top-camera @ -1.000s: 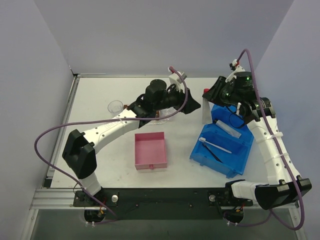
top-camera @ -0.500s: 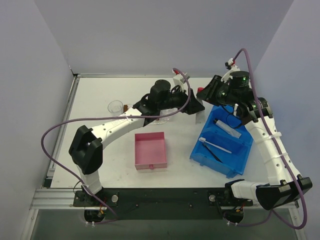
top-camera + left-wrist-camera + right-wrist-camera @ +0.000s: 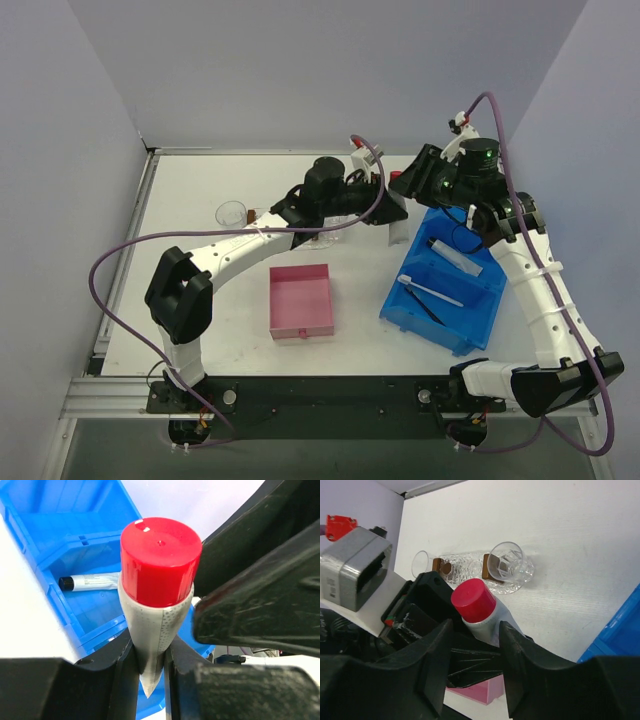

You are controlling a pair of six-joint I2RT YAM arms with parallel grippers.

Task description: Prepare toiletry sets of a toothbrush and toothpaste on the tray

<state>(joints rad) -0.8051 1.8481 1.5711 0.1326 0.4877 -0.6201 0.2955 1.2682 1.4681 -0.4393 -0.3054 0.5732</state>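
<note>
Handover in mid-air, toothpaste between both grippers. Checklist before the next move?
1. Left gripper clamped on the toothpaste: ok. Its fingers pinch the flat lower end, red cap up.
2. Right gripper free of the toothpaste: cannot tell. The tube sits between its fingers, contact unclear.
3. Tray in sight: ok. Both brown blocks show, with a clear cup at its right end.
4. Free spot on the tray for the tube: cannot tell.
5. Remaining stock: ok. The second toothpaste and a toothbrush lie in the blue bin.
</note>
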